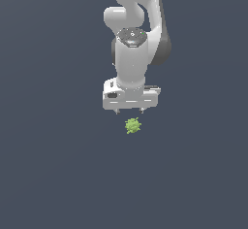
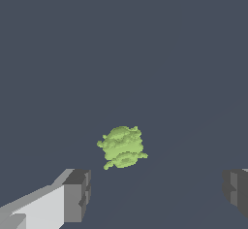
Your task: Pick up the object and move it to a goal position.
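The object (image 1: 132, 125) is a tiny yellow-green spiky lump lying on the dark grey floor, much smaller than the white hand above it. In the exterior view my gripper (image 1: 130, 110) hangs just above and slightly behind it, fingers pointing down and spread apart. The wrist view shows the object (image 2: 122, 147) on the floor between and beyond the two grey fingertips (image 2: 77, 194), which stand wide apart with nothing between them. My gripper (image 2: 155, 194) is open and apart from the lump.
A uniform dark grey surface (image 1: 53, 174) fills both views. The white arm (image 1: 133, 24) rises behind the gripper toward the exterior view's top. Nothing else is in view.
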You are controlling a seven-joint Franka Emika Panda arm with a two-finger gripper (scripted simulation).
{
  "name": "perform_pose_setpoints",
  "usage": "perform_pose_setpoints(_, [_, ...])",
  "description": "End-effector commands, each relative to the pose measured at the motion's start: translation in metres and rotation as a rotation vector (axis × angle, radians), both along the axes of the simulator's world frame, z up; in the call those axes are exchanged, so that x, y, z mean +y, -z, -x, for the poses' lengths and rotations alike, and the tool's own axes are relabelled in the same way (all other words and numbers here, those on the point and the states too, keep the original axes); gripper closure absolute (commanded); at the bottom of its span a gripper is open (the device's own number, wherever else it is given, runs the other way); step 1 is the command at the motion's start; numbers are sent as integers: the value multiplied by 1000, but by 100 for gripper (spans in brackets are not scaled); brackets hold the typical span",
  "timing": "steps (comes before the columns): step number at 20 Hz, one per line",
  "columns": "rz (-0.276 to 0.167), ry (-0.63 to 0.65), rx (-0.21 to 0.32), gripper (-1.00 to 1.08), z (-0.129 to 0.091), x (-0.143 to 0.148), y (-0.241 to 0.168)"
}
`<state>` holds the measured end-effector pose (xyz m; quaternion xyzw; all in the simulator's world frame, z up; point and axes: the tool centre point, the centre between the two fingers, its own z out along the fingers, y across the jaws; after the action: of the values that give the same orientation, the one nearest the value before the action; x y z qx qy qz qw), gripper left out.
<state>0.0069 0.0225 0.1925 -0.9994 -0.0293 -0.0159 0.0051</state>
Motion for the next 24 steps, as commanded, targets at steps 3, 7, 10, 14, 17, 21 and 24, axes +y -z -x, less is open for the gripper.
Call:
perform_pose_setpoints(3, [-1,3,0,-92,0,-2,0])
perform_pose_setpoints(7, [-7,23,-1,-92,-1,-13,3])
perform_pose_setpoints(10, [-10,34,-2,-92,-2,-20,4])
perform_pose_setpoints(14, [-10,34,-2,-92,-2,-19,4])
perform_pose_setpoints(17, [-11,48,-1,-92,-2,-19,5])
perform_pose_setpoints(21, [-12,84,1,-92,-1,-18,8])
perform_pose_setpoints(24, [-14,122,3,-92,-1,-16,11])
